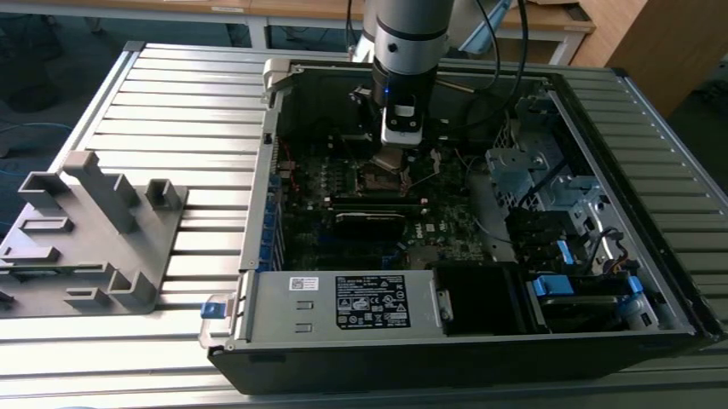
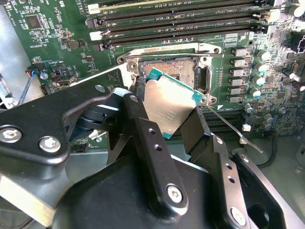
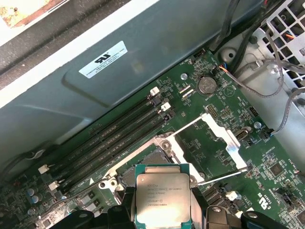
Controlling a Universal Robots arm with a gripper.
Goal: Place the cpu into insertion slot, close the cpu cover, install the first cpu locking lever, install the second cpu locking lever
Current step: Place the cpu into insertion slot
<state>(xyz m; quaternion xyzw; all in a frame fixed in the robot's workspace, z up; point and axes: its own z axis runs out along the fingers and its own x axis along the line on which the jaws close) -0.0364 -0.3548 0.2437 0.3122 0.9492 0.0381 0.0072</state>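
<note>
A ribbed grey metal worktop (image 1: 170, 111) lay under soft, even light. Beyond its far edge stood pale wooden desks (image 1: 298, 8) (light frames beneath), and past its far corner on the exterior view's right, a wooden cabinet (image 1: 666, 43); dark floor (image 1: 68, 34) showed below the desks.

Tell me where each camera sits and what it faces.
Exterior view: off the arm, high, looking down into the open computer case; the arm and gripper show.
Second wrist view: at the wrist, looking along the fingers at the gripped cpu over the insertion slot.
First wrist view: at the wrist, facing the open cpu cover; finger edges show.
Both share the cpu.
</note>
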